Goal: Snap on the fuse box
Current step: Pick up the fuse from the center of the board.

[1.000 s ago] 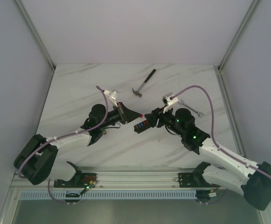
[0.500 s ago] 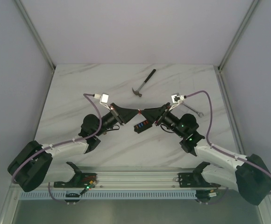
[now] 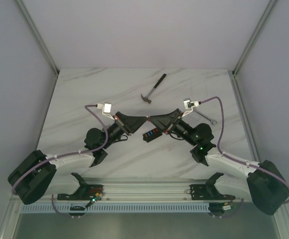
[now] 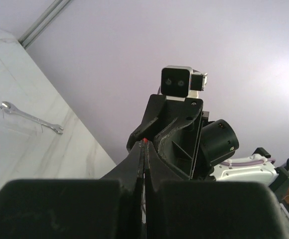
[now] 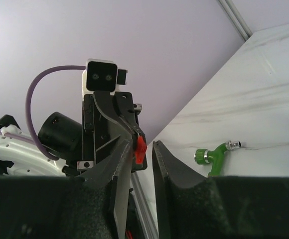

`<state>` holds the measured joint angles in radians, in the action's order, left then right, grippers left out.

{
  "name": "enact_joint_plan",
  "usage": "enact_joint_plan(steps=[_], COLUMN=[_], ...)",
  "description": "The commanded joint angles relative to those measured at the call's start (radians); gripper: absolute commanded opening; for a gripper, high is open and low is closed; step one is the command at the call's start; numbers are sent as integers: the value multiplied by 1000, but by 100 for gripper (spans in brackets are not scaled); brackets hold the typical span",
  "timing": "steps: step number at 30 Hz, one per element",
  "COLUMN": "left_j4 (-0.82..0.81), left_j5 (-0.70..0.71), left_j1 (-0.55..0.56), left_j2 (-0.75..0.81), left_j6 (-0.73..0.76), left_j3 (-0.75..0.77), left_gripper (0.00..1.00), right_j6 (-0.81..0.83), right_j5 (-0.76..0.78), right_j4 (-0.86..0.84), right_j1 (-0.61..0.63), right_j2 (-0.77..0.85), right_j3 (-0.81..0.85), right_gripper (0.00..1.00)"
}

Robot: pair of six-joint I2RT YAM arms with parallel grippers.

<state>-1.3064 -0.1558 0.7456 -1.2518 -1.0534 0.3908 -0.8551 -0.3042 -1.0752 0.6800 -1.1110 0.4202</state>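
White marbled worktop carries the fuse box near its middle, just under the two arms' meeting tips; left fingers are pressed closed, a small red fuse at their tips; right fingers stand slightly apart around it.

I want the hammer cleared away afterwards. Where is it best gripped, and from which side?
Take the hammer at mid-handle, from straight above, jaws across the shaft. It lies flat on the table, and its thin straight handle has bare marble on both sides. The curved head would likely sit worse between flat fingers.
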Motion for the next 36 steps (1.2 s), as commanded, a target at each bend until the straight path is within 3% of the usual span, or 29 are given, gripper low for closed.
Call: enact_joint_plan(steps=[1,7,14,17,23,30,36], left_j4=[-121,-143,-142,-117,34,309,409], left_j5=[18,34,35,37,76,158,164], left_j1=[11,22,23,23,21,17,16], left_j2=[-5,-13,-33,-37,-1,49,1], left_j6=[-19,-25,-30,-21,102,400,635], left_j3=[-3,-14,-10,-6,-5,-3,-9], left_gripper=[0,0,0,1,33,55,71], right_j6=[-14,-43,-32,-7,120,320,491], right_j5=[-13,-41,-78,-81,-66,-7,82], right_j4=[-84,-140,-138,-94,205,651,1025], right_j1=[-6,-15,-18,-23,-42,-72,-87], right_j2=[-10,-29,-29,-15,29,29,-66], right_j3=[-13,-18,-6,3,75,225,403], right_gripper=[28,19,0,0,0,0,0])
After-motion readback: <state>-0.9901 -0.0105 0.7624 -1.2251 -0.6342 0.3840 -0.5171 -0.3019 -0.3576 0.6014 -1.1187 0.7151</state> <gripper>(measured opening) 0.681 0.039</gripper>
